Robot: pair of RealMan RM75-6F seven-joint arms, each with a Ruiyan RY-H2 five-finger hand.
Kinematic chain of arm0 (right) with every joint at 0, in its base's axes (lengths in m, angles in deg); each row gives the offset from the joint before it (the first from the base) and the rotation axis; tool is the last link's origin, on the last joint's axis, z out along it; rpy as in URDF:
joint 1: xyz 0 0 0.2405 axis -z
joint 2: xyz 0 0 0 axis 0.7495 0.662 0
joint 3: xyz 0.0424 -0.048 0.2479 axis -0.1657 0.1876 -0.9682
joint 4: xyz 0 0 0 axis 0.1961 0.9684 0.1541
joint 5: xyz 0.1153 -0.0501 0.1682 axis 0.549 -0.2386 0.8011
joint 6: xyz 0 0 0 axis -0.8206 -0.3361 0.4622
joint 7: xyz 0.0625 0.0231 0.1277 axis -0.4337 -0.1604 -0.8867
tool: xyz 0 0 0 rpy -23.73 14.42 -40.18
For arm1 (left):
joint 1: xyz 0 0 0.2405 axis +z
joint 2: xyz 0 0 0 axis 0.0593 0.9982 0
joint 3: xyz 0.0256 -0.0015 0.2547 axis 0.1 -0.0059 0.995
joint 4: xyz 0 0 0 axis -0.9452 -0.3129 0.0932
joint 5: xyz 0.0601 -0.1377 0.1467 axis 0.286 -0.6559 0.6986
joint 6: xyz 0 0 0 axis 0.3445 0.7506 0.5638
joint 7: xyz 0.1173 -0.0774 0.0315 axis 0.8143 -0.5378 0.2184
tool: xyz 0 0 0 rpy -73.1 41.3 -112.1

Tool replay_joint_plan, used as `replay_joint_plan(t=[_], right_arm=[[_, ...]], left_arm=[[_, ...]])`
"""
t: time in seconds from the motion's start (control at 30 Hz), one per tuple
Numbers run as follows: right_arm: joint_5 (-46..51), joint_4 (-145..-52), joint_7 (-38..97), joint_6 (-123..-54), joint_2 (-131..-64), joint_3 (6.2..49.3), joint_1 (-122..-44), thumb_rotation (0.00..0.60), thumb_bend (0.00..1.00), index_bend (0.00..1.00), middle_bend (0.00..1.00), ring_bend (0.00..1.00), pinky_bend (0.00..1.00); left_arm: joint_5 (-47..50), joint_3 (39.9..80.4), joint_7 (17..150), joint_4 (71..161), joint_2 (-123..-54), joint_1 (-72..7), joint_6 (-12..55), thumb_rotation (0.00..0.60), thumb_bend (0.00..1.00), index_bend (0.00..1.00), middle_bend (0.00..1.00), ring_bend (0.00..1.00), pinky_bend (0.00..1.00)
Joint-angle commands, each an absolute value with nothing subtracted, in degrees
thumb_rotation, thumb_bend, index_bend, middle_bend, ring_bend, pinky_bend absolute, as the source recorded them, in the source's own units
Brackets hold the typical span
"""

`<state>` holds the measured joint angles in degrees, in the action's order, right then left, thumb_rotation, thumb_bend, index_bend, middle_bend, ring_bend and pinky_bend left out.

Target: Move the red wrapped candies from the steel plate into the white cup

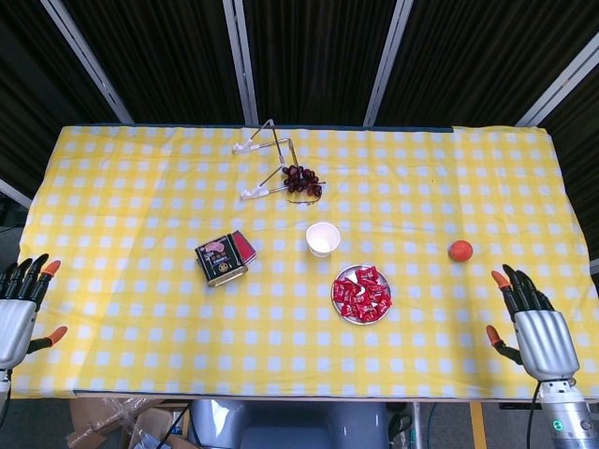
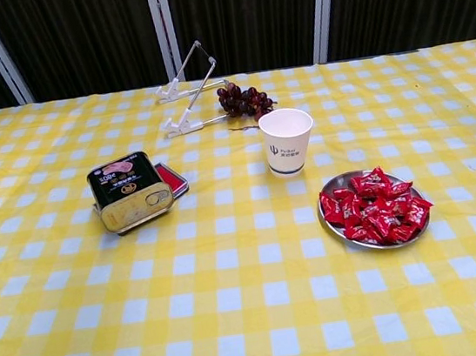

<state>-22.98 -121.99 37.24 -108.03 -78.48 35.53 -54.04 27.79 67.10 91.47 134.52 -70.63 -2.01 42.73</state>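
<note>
Distance decides this one: going left to right, the left hand (image 1: 17,313) waits with fingers spread and empty off the left near corner of the counter (image 1: 140,337), the white paper cup (image 1: 322,238) stands near the middle with the round steel plate (image 1: 347,317) of red wrapped candies (image 1: 361,293) just in front of it and slightly rightward. The right hand (image 1: 532,323), likewise spread and empty, sits at the right near edge. By my judgement the right hand is nearer, the plate lying to its left and slightly farther in, though well apart.
</note>
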Motion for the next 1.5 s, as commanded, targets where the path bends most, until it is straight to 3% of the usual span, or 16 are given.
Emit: replay_joint_plan(t=[0.03,0.13,0.3,0.57,0.83,1.27,1.37,1.5], right_arm=[[-23.4,-124.8,40.3,-105.6,-78.2,35.6,-55.6,0.600,0.39,0.00,0.13,0.49,0.73],[-22.3,-128.8,43.9,-101.7,-78.3,35.4,-57.7,0.600,0.39,0.00,0.19,0.59,0.81],[-18.7,-134.6,51.7,-96.1,-80.5,33.8,-61.6,0.600,0.39,0.00,0.22,0.66,0.84],[-7.8,-138.4,63.3,-89.9,-87.7,30.1,-68.0,0.600,0.39,0.00,0.22,0.68,0.85],[2.6,-137.3,72.3,-89.0,-95.3,28.6,-72.9,0.600,0.39,0.00,0.18,0.69,0.85],[11.7,-134.7,76.4,-89.9,-99.1,28.4,-76.8,0.600,0.37,0.00,0.21,0.69,0.85],[11.9,-134.2,75.6,-90.2,-99.9,28.2,-77.5,0.600,0.37,0.00,0.30,0.70,0.86],[12.2,-133.0,75.5,-90.5,-100.8,28.0,-78.6,0.600,0.37,0.00,0.61,0.79,0.94]], left_arm=[[28.0,67.1,91.4,134.6,-70.7,-1.9,43.0,0.600,0.04,0.00,0.00,0.00,0.00],[28.3,67.2,91.4,134.6,-70.8,-1.9,43.2,0.600,0.04,0.00,0.00,0.00,0.00],[28.3,67.3,91.6,134.8,-70.8,-2.0,42.9,0.600,0.04,0.00,0.00,0.00,0.00],[27.8,67.4,91.5,135.2,-70.5,-2.0,42.3,0.600,0.04,0.00,0.00,0.00,0.00],[27.4,67.5,90.7,135.5,-70.1,-2.2,41.4,0.600,0.04,0.00,0.00,0.00,0.00],[26.9,67.8,89.8,136.1,-69.4,-2.6,40.1,0.600,0.04,0.00,0.00,0.00,0.00],[26.6,67.7,89.7,136.2,-69.3,-2.6,39.9,0.600,0.04,0.00,0.00,0.00,0.00],[26.3,67.7,89.5,136.5,-69.2,-2.7,39.6,0.600,0.04,0.00,0.00,0.00,0.00]])
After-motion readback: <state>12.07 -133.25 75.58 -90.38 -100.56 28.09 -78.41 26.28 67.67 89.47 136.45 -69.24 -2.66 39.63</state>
